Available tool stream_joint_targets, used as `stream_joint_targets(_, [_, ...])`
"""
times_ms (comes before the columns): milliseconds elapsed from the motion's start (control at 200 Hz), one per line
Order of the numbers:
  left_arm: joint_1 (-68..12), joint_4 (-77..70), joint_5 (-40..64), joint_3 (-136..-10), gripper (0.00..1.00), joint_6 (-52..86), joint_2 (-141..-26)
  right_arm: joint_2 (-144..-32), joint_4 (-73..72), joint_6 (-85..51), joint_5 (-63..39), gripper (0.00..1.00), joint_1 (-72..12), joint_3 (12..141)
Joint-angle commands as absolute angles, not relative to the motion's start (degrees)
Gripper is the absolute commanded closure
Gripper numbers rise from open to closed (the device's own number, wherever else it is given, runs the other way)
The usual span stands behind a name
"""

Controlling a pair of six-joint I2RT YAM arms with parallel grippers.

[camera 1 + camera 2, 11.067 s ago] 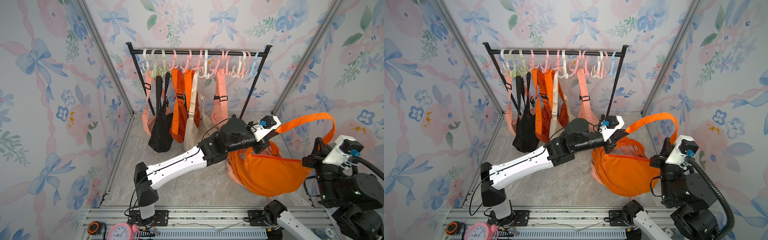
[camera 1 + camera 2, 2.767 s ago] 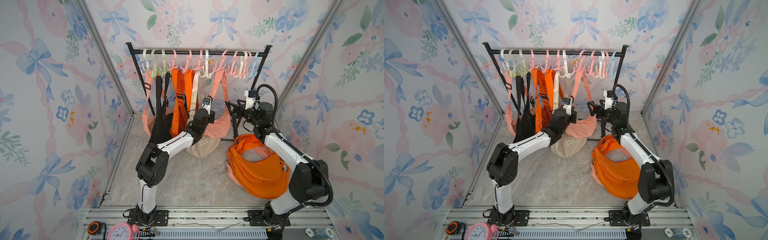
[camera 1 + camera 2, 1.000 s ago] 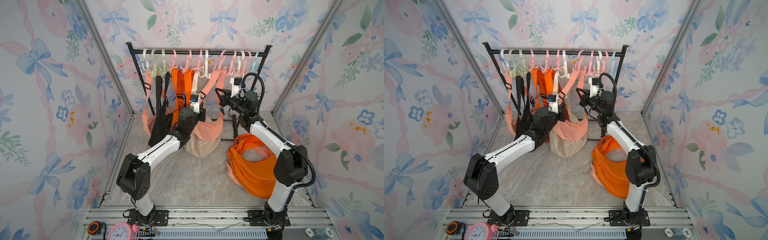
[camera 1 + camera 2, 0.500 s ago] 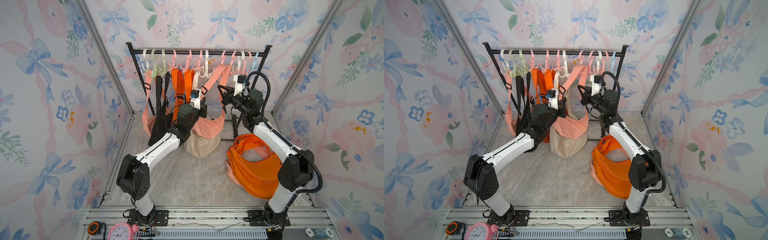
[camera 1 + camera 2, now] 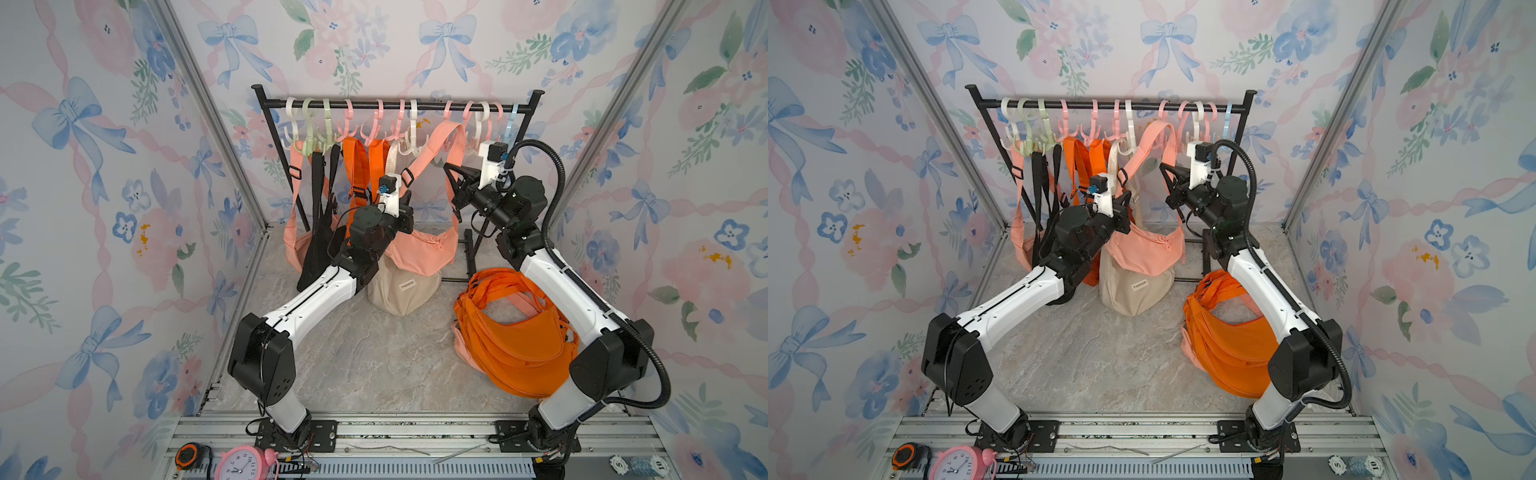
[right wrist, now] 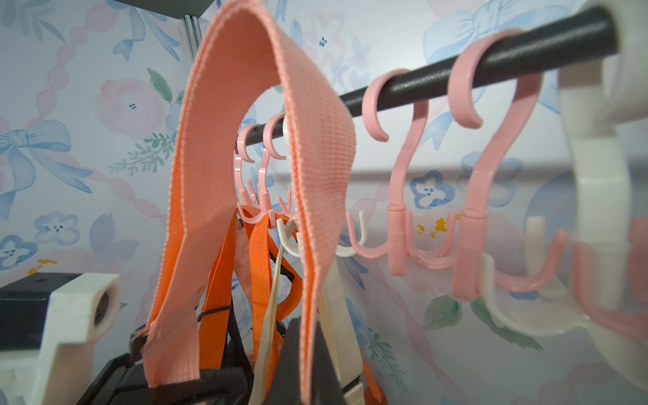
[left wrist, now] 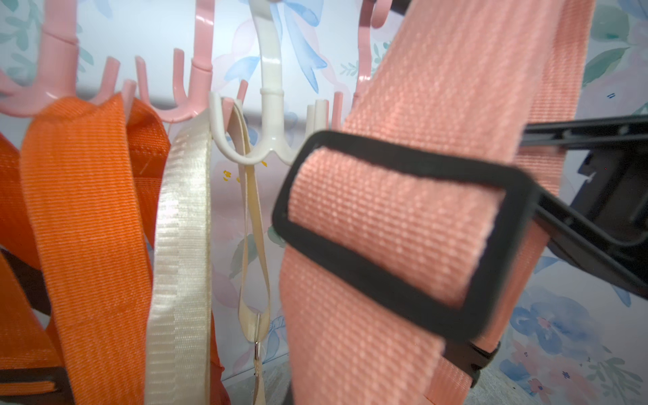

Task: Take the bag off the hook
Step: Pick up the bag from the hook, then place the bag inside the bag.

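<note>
Peach sling bag [image 5: 419, 249] hangs at the tabletop's back middle over the beige bag [image 5: 401, 291], its strap [image 5: 451, 133] pinched by the left gripper [image 5: 408, 183] at the buckle [image 7: 403, 228] and by the right gripper [image 5: 453, 172] opposite; hold both pinches firm and draw the loop forward, clear of the pink hooks [image 6: 403, 210].

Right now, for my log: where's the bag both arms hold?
In both top views the pink bag hangs mid-rack over the beige bag, strap held by left gripper and right gripper.

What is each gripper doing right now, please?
The left gripper is closed on the peach bag's strap.
The right gripper is closed on the same strap.
</note>
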State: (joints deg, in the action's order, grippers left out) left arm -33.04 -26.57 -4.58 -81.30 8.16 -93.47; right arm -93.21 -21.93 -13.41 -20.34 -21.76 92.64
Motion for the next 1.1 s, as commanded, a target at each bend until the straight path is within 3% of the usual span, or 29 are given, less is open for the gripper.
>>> stream_joint_targets(0, [-33.7, -28.3, -3.4, -80.0, 1.0, 8.3, -89.9, -89.3, -21.6, -11.8, -19.5, 1.0, -22.6, 91.2])
stream_joint_targets(535, [-39.9, -28.4, -2.9, -75.6, 1.0, 7.3, -84.2, -72.2, -11.2, -7.8, -11.9, 1.0, -23.6, 83.4])
stream_joint_targets(1095, [-51.6, -29.9, 0.0, -77.9, 1.0, 11.2, -89.1, -52.8, 9.6, -5.7, 12.0, 1.0, -22.6, 80.8])
